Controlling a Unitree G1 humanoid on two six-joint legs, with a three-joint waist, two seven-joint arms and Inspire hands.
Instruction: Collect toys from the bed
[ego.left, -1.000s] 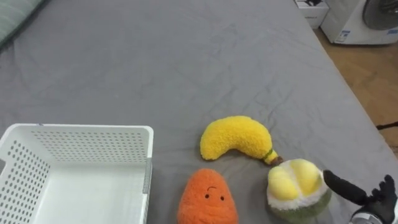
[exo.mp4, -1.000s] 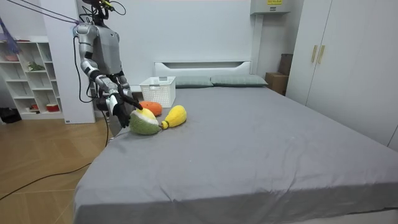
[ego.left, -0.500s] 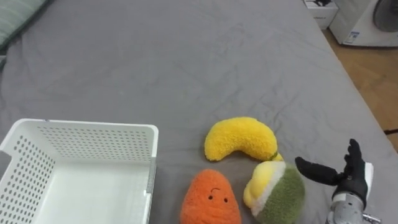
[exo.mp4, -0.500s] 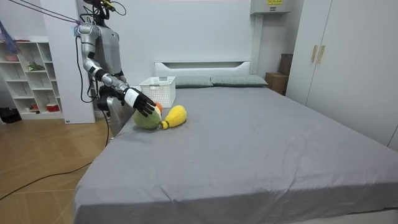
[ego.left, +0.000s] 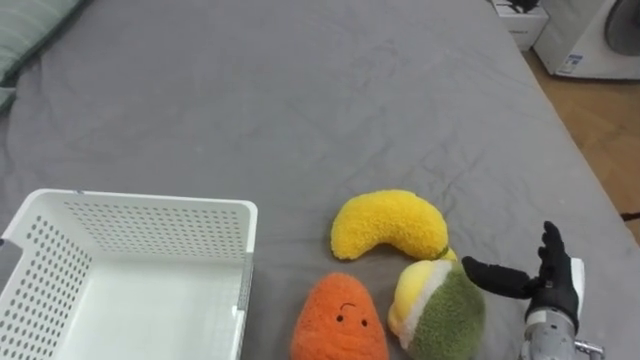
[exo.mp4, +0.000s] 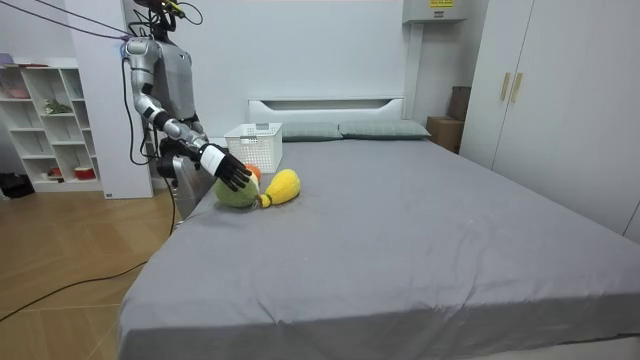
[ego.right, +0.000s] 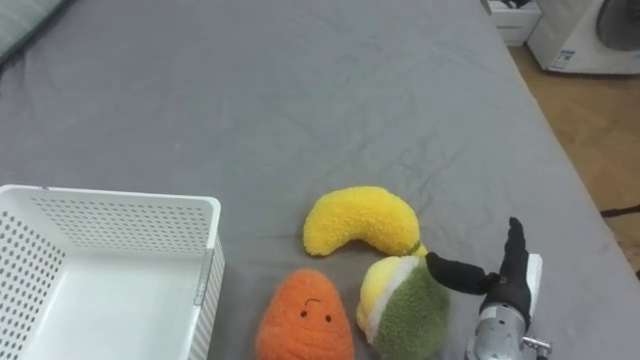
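Three plush toys are seen lying close together on the grey bed (ego.left: 300, 90), near its edge. A yellow banana toy (ego.left: 388, 225) is set furthest from the robot. An orange carrot toy (ego.left: 338, 322) with a stitched face lies nearer. A green-and-yellow round toy (ego.left: 440, 312) is just beside the carrot on the right and touches the banana's tip. A white perforated basket (ego.left: 150, 222) is placed to the left of the toys, a little apart from the carrot, and nothing is seen inside it.

The right hand (ego.left: 552, 288) is held just to the right of the green-and-yellow toy. Its fingers are straight and point away from the robot, with nothing grasped. The thumb is stretched sideways, and its tip is seen against the toy's upper green side.

In the room view the robot is seen standing at the side of the bed, right arm reached out over the toys.
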